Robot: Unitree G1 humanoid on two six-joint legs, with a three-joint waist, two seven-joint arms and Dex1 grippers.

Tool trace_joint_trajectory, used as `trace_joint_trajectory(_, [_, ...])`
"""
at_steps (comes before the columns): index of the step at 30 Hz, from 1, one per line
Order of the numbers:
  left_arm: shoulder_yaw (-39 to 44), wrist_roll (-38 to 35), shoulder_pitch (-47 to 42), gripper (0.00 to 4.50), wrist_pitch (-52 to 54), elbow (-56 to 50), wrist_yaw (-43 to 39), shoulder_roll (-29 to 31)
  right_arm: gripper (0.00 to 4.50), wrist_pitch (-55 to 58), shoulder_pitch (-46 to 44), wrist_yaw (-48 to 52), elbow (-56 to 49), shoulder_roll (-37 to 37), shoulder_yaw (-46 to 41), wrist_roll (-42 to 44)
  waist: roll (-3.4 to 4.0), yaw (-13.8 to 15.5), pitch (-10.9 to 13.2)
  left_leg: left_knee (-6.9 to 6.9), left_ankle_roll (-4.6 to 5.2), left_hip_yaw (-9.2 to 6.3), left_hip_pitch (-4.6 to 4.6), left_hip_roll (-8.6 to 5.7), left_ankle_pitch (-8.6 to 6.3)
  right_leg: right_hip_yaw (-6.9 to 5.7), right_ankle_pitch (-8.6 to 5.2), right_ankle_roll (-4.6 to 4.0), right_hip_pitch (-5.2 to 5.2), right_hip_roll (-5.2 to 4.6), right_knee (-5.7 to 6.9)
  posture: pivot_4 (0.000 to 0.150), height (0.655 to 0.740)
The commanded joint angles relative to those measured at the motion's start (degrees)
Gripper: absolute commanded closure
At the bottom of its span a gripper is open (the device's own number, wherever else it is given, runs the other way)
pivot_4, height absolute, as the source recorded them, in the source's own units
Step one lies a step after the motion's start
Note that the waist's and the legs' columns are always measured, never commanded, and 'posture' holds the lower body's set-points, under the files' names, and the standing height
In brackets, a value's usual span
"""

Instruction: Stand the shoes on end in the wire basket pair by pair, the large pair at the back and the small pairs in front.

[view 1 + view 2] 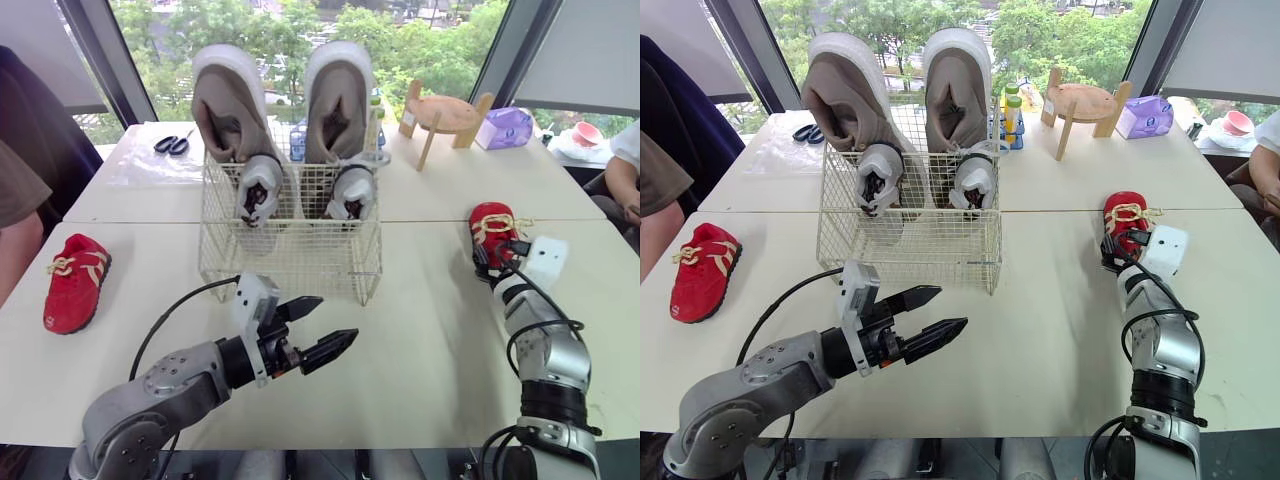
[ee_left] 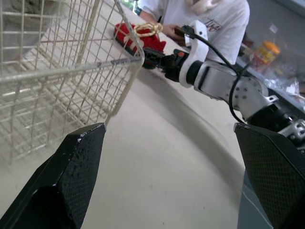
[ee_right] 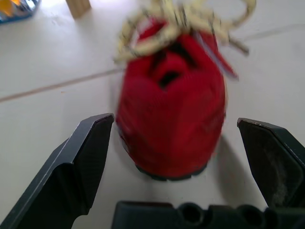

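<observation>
A wire basket (image 1: 290, 255) stands mid-table. Two large tan shoes (image 1: 230, 100) (image 1: 335, 95) stand on end at its back, and two small grey shoes (image 1: 258, 190) (image 1: 352, 192) stand in front of them. One small red shoe (image 1: 75, 280) lies on the table at the far left. Another red shoe (image 1: 493, 228) lies at the right, with my right gripper (image 1: 497, 262) open around its near end; its fingers (image 3: 86, 157) flank the shoe (image 3: 171, 109) without touching. My left gripper (image 1: 338, 318) is open and empty, just in front of the basket.
Scissors (image 1: 173, 144) lie at the back left. A wooden stand (image 1: 445, 115) and a purple box (image 1: 505, 128) sit at the back right, bottles (image 1: 1012, 105) behind the basket. A person's arm (image 1: 15, 210) is at the left edge, another person (image 1: 625, 170) at the right.
</observation>
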Motion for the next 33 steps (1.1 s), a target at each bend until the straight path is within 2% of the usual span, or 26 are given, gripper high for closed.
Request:
trace_joint_trajectory(1, [1.51,-1.43,0.03,0.02,-0.08,-3.13,0.06,1.56,0.26,-6.64,-4.45,-0.24,7.45,-0.55,0.47,-1.87,0.00,-0.36,0.00,0.00,0.00,0.00,0.00,0.00,0.00,0.00,0.00,0.00,0.00,0.00,0.00,0.150,0.7400])
trace_joint_trajectory(4, [3.98,-4.41,0.72,0.00,0.15,-4.42,-0.61,4.25,1.20,-9.81,-6.48,0.61,12.06,-0.60,1.12,-2.33,0.00,-0.88,0.00,0.00,0.00,-0.01,0.01,0.00,0.00,0.01,0.00,0.00,0.01,0.00,0.00,0.150,0.7400])
trace_joint_trajectory(7, [8.13,-9.06,2.14,0.00,-0.30,-5.04,-1.50,7.44,2.41,-11.58,-7.17,0.80,13.73,-0.10,1.27,-2.19,0.00,-1.09,-0.01,-0.01,0.00,-0.02,0.01,0.03,0.00,0.01,0.00,0.01,0.01,0.01,0.01,0.150,0.7400])
trace_joint_trajectory(8, [9.95,-11.02,2.68,0.00,-0.70,-4.96,-1.81,8.50,2.58,-12.03,-7.22,0.93,13.57,0.05,1.31,-2.03,0.00,-1.08,-0.01,-0.01,0.00,-0.02,0.02,0.03,0.00,0.02,0.00,0.01,0.01,0.01,0.01,0.150,0.7400])
trace_joint_trajectory(13, [23.86,-27.50,1.13,0.00,-4.40,1.80,-0.92,13.04,2.68,-15.36,-12.56,4.39,8.25,-3.59,0.60,-0.29,0.12,-1.06,0.06,-0.01,0.00,-0.02,0.02,0.04,0.00,0.02,0.00,-0.01,0.00,0.00,0.01,0.150,0.7400])
trace_joint_trajectory(17, [28.16,-40.46,-10.16,0.00,-9.18,10.05,6.22,13.84,2.68,-16.58,-25.88,12.97,8.41,-9.65,-1.22,5.61,0.54,-0.89,0.36,0.05,0.01,-0.01,-0.05,-0.03,0.01,0.03,0.01,0.01,-0.06,-0.04,0.00,0.150,0.7400])
trace_joint_trajectory(20, [27.27,-44.76,-17.32,0.00,-10.67,13.61,10.61,13.49,2.68,-14.27,-34.14,20.86,6.60,-13.40,0.25,9.44,0.50,-0.81,0.34,-0.05,0.02,-0.05,-0.03,-0.01,0.00,-0.03,0.11,0.26,-0.06,-0.02,0.01,0.150,0.7400])
trace_joint_trajectory(23, [26.64,-47.11,-24.31,0.00,-11.38,17.79,13.78,13.51,2.68,-8.87,-40.33,29.92,0.54,-16.29,3.64,13.92,0.38,-0.84,0.31,-0.18,0.08,-0.14,-0.03,0.02,-0.04,-0.08,0.09,0.33,-0.06,0.04,-0.03,0.150,0.7400])
trace_joint_trajectory(25, [26.70,-49.30,-30.23,0.00,-12.08,21.16,15.57,13.72,2.68,-2.92,-41.15,40.43,-8.24,-19.89,9.59,17.20,0.35,-0.77,0.34,-0.19,0.08,-0.16,-0.05,0.02,-0.04,-0.09,0.08,0.34,-0.06,0.04,-0.05,0.150,0.7400])
trace_joint_trajectory(27, [26.72,-51.54,-34.39,0.00,-11.46,23.11,16.10,14.29,2.68,-1.28,-40.77,46.01,-13.85,-22.50,14.05,16.64,0.31,-0.89,0.33,-0.15,0.08,-0.14,-0.10,0.02,-0.04,-0.08,0.09,0.34,-0.11,0.02,-0.01,0.150,0.7400])
trace_joint_trajectory(33, [24.91,-54.27,-41.49,0.00,-6.88,27.69,13.96,16.17,2.68,-0.38,-43.64,52.49,-18.64,-22.83,18.52,16.52,0.22,-0.70,0.36,-0.08,0.06,-0.13,-0.09,-0.02,-0.03,-0.07,0.09,0.35,-0.09,-0.01,0.01,0.150,0.7400])
